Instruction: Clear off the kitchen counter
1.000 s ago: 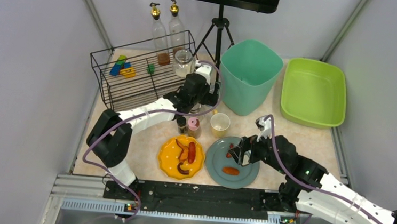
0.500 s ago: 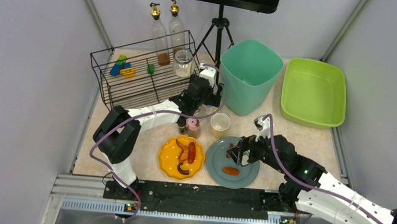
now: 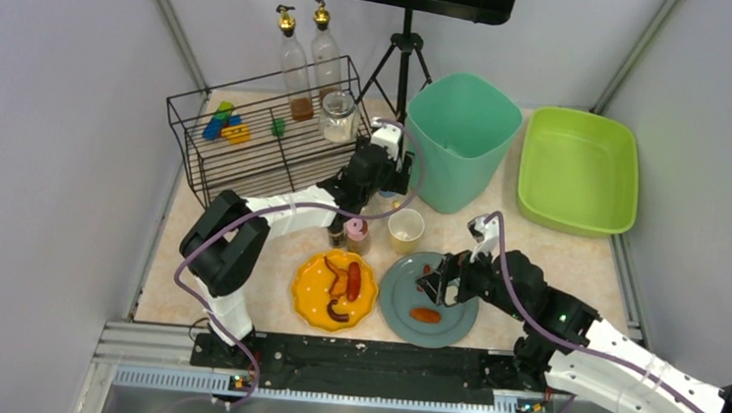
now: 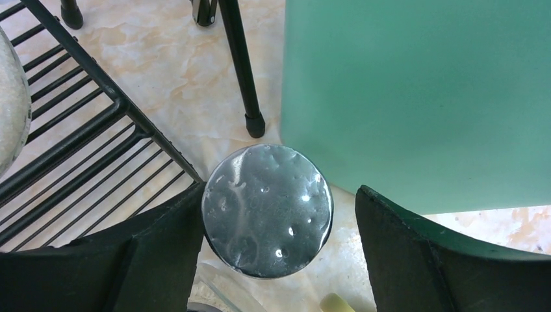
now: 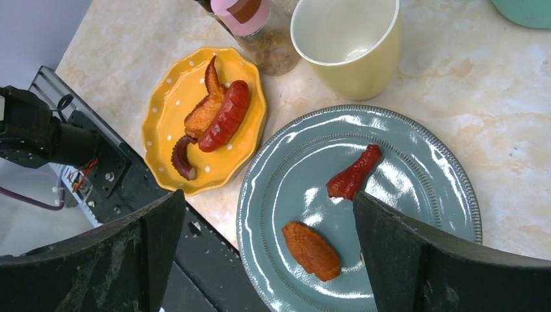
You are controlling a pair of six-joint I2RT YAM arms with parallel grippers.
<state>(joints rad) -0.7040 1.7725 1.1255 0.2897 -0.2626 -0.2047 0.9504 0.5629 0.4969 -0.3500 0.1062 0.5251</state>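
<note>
Kitchen counter point(image 3: 575, 255): beige marbled top filling the floor of the grey-walled cell, black rail at the near edge.

On it:
- black wire rack point(image 3: 248, 153) back left
- teal bin point(image 3: 459, 140) centre back
- green tub point(image 3: 577, 169) back right
- yellow plate point(image 3: 334, 293), grey-blue plate point(image 3: 451, 324) and cream cup point(image 3: 406, 229) near front

Left gripper point(image 4: 279, 211): between rack and bin, jaws parted around round silver lid point(image 4: 266, 218). One finger against lid rim, other apart.

Right gripper point(image 5: 266, 211): spread wide, holding nothing, above grey-blue plate. Red drumstick and browned piece point(image 5: 312, 250) lie there.
</note>
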